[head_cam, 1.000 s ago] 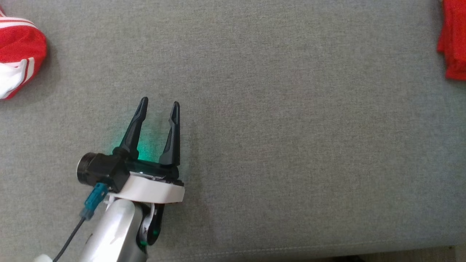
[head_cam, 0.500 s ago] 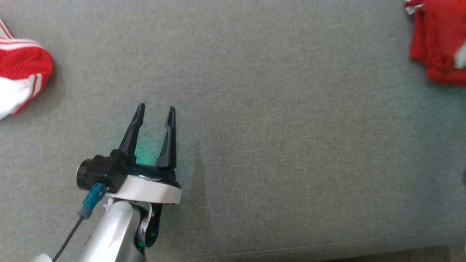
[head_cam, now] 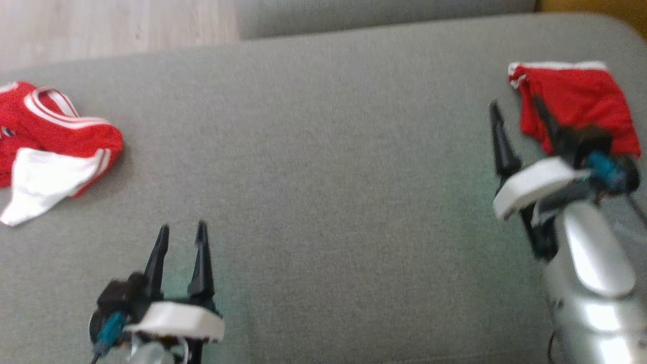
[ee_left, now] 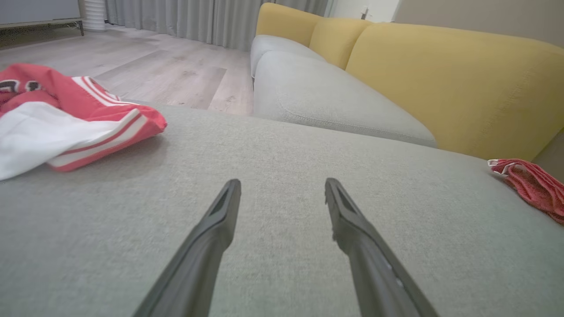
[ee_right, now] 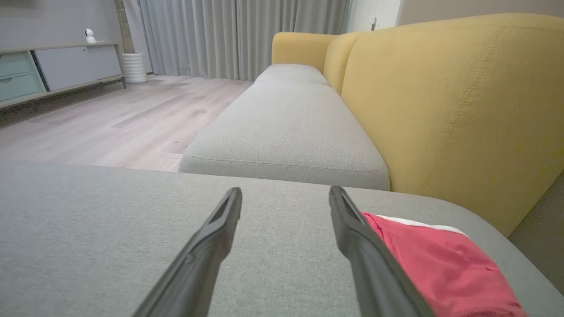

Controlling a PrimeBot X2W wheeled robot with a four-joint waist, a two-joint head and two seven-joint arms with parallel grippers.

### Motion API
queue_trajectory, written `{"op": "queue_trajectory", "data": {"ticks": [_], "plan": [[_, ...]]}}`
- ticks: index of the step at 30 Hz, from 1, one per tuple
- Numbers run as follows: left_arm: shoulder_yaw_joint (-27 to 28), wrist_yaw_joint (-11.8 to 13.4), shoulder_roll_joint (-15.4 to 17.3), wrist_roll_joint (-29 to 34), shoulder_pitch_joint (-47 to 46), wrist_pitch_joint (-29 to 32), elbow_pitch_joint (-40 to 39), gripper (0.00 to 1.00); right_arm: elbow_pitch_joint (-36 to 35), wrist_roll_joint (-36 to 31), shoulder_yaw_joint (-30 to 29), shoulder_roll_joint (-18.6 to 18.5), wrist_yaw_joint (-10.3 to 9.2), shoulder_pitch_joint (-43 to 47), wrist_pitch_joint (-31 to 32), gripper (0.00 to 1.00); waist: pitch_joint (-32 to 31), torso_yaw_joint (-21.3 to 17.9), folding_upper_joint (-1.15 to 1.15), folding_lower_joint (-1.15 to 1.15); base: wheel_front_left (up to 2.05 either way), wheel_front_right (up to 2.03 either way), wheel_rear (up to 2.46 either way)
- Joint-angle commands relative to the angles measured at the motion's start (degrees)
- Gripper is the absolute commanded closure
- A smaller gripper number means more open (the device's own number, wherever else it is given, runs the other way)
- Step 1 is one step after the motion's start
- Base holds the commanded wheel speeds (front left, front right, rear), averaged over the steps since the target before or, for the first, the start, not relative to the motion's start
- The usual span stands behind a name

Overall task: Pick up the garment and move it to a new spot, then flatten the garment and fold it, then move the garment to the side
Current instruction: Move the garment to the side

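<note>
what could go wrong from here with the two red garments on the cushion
The folded red garment lies close to the cushion's right corner, with the open right gripper right beside it: a sideways brush might unfold it or nudge it off. The crumpled red-and-white jersey sits near the far edge; the open left gripper might drag it over.

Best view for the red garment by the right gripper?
Head view: the red garment shows nearly whole, with a white band on its far edge, but is blurred and overlapped by the right gripper. Right wrist view shows it sharper but cut by a finger and the frame. Left wrist view catches a corner.
</note>
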Motion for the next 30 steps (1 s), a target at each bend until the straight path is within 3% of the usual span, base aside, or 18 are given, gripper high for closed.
{"op": "queue_trajectory", "data": {"ticks": [1,10,14,30], "plan": [[2.7,0.3,1.1,-0.6,0.1,-0.8,-1.1,0.0,-3.0,-0.1,1.2,1.3,0.37,1.2,-1.1,0.0,-3.8,0.9,0.0,0.02,0.0,0.0,0.0],[3.4,1.1,0.9,-1.6,6.3,-1.1,-1.0,0.0,-15.3,-1.2,-2.1,5.0,0.37,19.7,-3.3,0.0,-8.5,3.0,0.0,0.02,0.0,0.0,0.0],[2.8,1.2,0.5,-1.5,7.4,-1.2,-1.4,0.0,-19.4,3.4,-0.5,5.1,0.37,25.4,-2.8,0.0,-9.0,3.5,0.0,0.02,0.0,0.0,0.0],[0.6,0.7,0.1,-1.3,7.6,-0.9,-1.6,0.0,-22.6,4.4,2.1,5.1,0.37,30.2,-0.7,0.0,-9.5,4.6,0.0,0.02,0.0,0.0,0.0]]}}
